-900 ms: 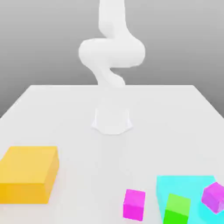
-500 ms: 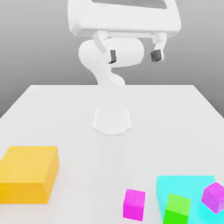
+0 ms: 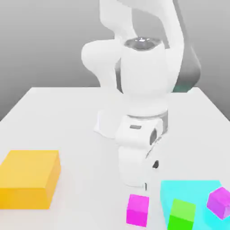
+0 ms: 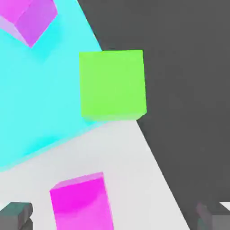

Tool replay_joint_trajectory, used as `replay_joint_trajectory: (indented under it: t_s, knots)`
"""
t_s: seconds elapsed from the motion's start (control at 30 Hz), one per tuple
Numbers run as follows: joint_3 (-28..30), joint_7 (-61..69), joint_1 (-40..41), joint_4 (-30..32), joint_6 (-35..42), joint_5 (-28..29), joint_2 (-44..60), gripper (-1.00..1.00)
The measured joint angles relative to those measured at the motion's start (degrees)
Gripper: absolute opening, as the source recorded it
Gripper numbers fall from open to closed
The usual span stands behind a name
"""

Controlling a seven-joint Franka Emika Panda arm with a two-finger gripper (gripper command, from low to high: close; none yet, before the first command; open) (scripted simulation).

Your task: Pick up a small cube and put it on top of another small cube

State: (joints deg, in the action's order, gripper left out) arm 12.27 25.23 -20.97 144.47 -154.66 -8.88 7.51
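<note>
A: Comparing with half a second back, what do you see changed?

B: You had the hand high at twelve o'clock in the exterior view then, fingers hanging over the arm's base. Now the arm (image 3: 143, 108) has swung down toward the near edge, and its white hand hangs just above the small cube (image 3: 138, 210). None of the blocks has shifted.

A: And the gripper (image 4: 115, 218)?

B: Your fingers (image 4: 15, 215) stand as wide apart as they go, holding nothing and touching nothing. In the hand view the magenta-pink cube sits between the two dark tips, nearer one of them, with bare table (image 4: 134, 170) around it.

A: Going outward from there?

B: In the exterior view, at three o'clock from your pink cube, the green cube (image 3: 182, 214) rests on the cyan block (image 3: 188, 188), and the violet cube (image 3: 220, 201) sits turned on that block further right. The orange block (image 3: 29, 179) lies well apart at nine o'clock.
</note>
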Motion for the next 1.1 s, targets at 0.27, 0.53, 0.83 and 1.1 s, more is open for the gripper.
replay_joint_trajectory:
  t_s: [0.27, 0.53, 0.83, 1.1]
  knots:
    - [-4.7, 7.4, 3.5, -1.0, -10.7, -2.3, 14.7, -1.0]
    - [-3.9, 6.8, 3.0, -0.7, -9.4, -1.5, 13.2, -1.0]
    - [-2.9, 7.9, 2.5, -5.8, 3.8, -0.2, 5.9, -1.0]
    - [-6.2, 21.2, 6.5, -16.1, 16.4, -6.4, 6.5, -1.0]
